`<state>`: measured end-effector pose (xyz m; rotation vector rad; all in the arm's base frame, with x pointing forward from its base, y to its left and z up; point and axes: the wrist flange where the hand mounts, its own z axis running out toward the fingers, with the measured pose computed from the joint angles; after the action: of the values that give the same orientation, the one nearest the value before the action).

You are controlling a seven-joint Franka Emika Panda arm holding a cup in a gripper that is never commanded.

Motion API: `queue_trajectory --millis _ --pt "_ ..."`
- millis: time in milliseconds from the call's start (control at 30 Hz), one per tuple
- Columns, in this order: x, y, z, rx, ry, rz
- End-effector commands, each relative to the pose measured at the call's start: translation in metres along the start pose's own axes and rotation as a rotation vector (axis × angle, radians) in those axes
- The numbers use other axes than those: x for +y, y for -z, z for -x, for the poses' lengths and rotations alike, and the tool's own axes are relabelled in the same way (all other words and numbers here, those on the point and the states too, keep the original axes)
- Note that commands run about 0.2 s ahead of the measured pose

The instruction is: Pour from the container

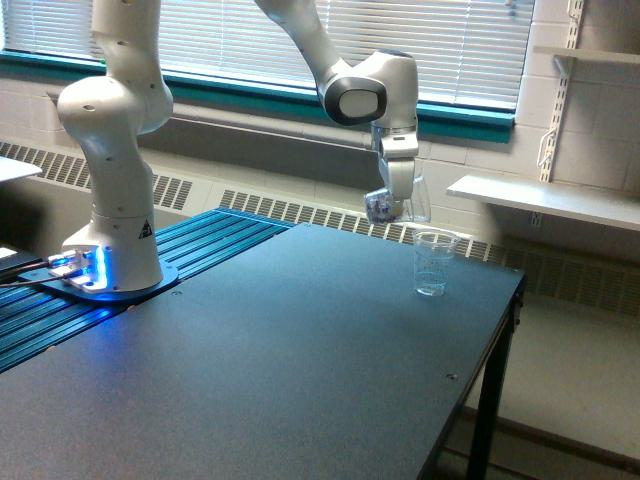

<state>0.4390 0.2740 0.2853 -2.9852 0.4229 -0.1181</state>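
Above the far end of the dark table [300,350], toward the exterior view's right: gripper [392,207], held nearly sideways on the white arm [345,70], jaws closed around the container [412,198] with no visible gap. Container clear, colourless, plain-walled; held off the surface, tipped far over, nearly on its side; bluish contents seen dimly near its lower end, nature not discernible. Positioned up and just to the exterior view's left of the small clear cup [433,262], apart from it, not touching.

On the table, near the far right corner: small clear cup, upright, printed marks faintly visible on its wall, standing alone.

At the exterior view's left: arm base [108,265] mounted on a ribbed blue-lit plate [190,250], blue lights glowing at its foot.

Behind: window blinds [450,40] above a teal sill [250,92], vented radiator cover [330,215] along the wall, white shelf [545,200] at the exterior view's right.
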Motion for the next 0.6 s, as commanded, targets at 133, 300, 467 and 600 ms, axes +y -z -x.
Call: queue_trajectory --millis 133,300,467,600 --pt "-0.003 0.01 -0.013 0.006 -0.046 -0.01" --pt "-0.001 0.015 -0.019 0.0 -0.062 -0.016" --pt "0.005 0.011 -0.019 -0.019 -0.068 -0.006" --pt "0.011 0.006 -0.018 -0.037 -0.075 0.012"
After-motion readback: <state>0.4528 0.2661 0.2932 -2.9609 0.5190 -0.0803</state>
